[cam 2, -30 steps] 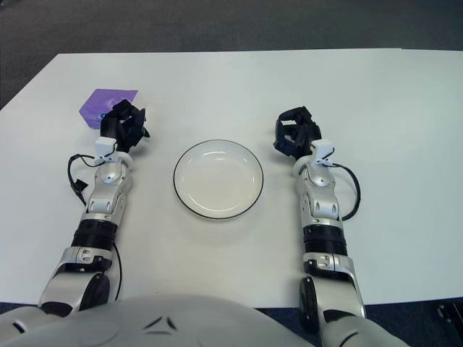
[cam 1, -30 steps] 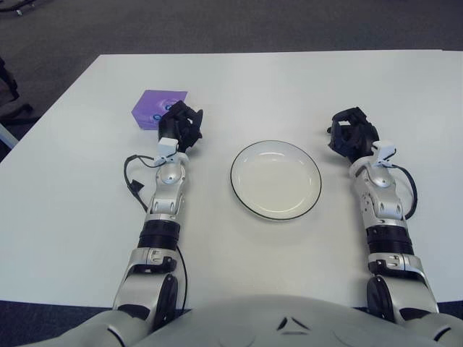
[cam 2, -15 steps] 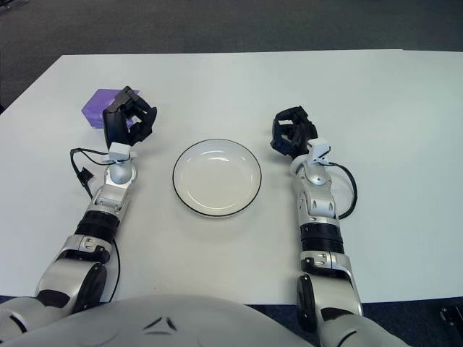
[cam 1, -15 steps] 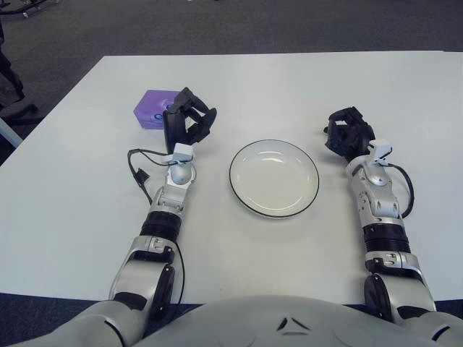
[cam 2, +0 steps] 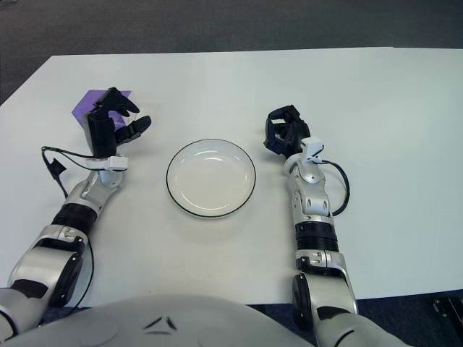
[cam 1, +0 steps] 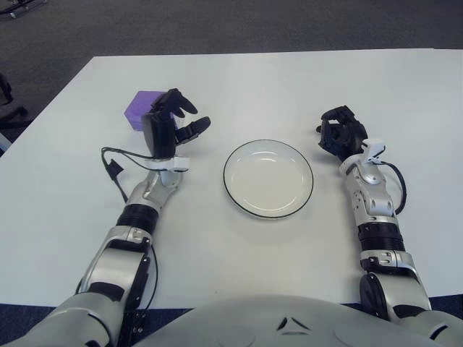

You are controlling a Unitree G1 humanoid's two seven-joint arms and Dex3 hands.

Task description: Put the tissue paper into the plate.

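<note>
Two hands, one plate, one tissue pack on white surface.

Tissue pack: purple, small, far left of surface, well apart from plate, outside it. Partly hidden behind left hand; contact with hand not discernible.

Plate: round, white, dark rim, centre of surface between the two arms. Nothing inside.

Left hand: raised at wrist, just right of and in front of tissue pack. Fingers spread wide, holding nothing; one extended toward plate side, others arched above palm.

Right hand: beside plate, on its right. Fingers curled inward, narrow, holding nothing.

Black cable: looped from left forearm, lying on surface to its left.

Right-forearm cable: black loop on outer side of arm.

Dark carpet: beyond far edge of surface.
</note>
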